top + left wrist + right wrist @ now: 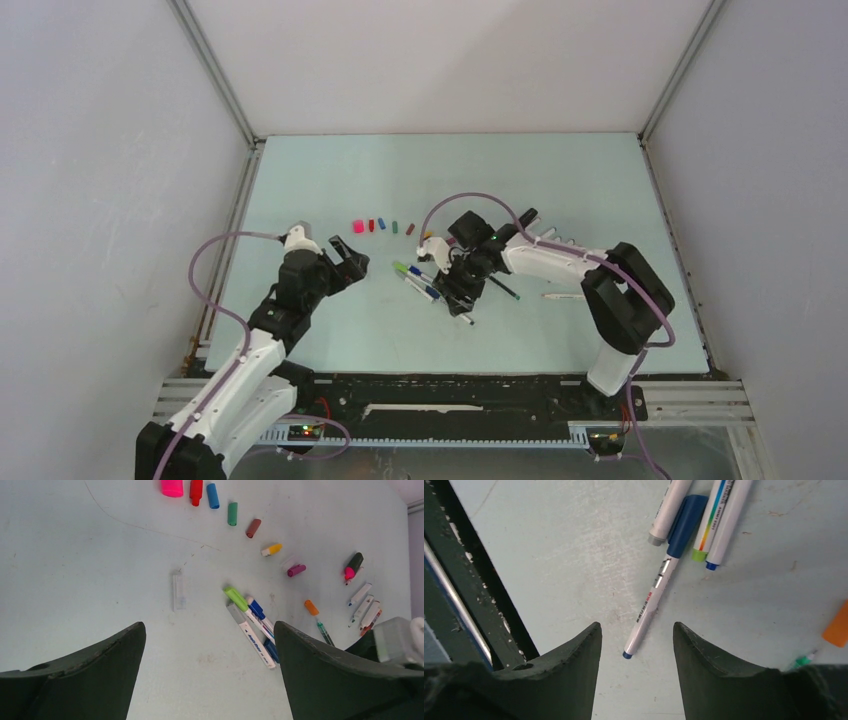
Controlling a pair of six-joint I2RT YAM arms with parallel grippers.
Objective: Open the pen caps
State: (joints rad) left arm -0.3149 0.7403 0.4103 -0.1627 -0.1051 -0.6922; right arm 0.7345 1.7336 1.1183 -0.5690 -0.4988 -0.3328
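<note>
A curved row of loose pen caps lies on the table: bright pink (172, 487), red (196, 491), blue (213, 495), green (232, 513), brown (253, 528), yellow (271, 549), purple (296, 570) and orange (311, 607). A clear cap (179, 592) lies alone. Capped pens (250, 632) lie bunched in the middle. My left gripper (210, 630) hangs open and empty above bare table, left of that bunch. My right gripper (636, 627) is open over a white pen with a blue cap (651, 597), whose tail end lies between the fingers, untouched.
A short black highlighter (353, 565) with a pink tip and several white pens (369, 611) lie to the right. A thin green pen (325, 632) lies below the orange cap. The black front rail (469, 590) runs close to my right gripper. White walls (120, 180) enclose the table.
</note>
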